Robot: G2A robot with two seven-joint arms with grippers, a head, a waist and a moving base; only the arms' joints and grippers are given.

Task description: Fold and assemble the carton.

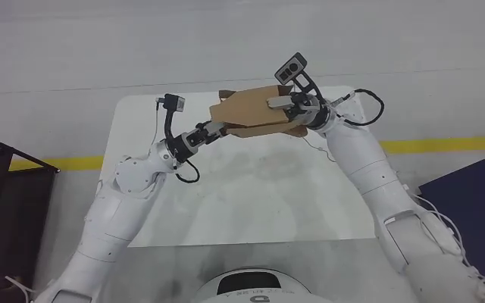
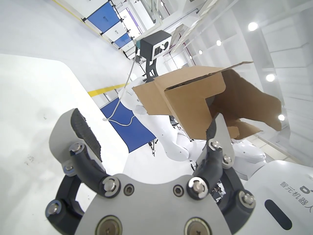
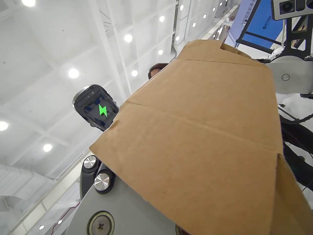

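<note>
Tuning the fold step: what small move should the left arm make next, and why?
Probably close the left gripper on the carton's flap: its fingers stand wide open, one at the flap's edge, the other well apart, so it grips nothing yet.

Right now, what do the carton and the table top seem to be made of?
Carton: brown corrugated cardboard, matte. Fluting shows along its cut edges, and there are pressed fold lines. Table: a white, smooth, hard top with faint scuffs, perhaps laminate or painted board; the look leaves it open.
</note>
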